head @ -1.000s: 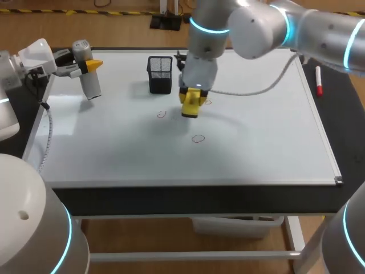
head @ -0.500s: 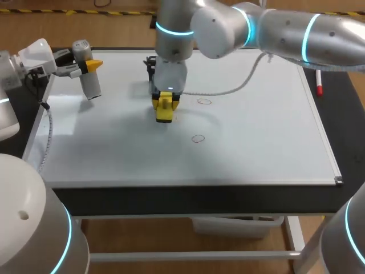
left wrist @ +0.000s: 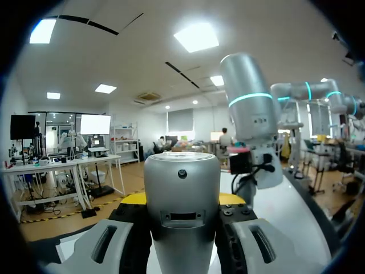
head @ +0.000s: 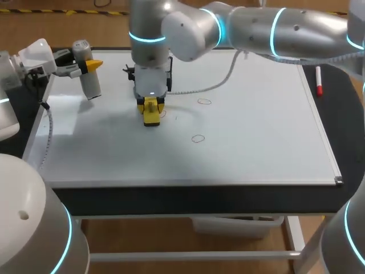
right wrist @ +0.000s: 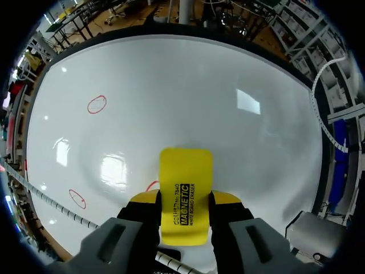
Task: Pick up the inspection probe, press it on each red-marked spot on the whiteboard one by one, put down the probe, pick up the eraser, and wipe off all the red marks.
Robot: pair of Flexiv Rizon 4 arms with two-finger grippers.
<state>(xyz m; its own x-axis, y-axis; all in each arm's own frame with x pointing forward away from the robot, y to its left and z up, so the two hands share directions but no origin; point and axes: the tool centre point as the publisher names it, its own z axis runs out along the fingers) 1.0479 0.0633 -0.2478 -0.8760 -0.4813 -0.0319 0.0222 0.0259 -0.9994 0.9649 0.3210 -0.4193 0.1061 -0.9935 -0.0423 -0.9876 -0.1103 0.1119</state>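
While the right end effector [right wrist: 185, 198] clamps it, the eraser [right wrist: 185, 171] looks flat yellow.

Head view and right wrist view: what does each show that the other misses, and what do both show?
Only the head view shows the marker beside the whiteboard. Only the right wrist view shows the eraser's printed face. Both show the eraser, the whiteboard and the red marks.
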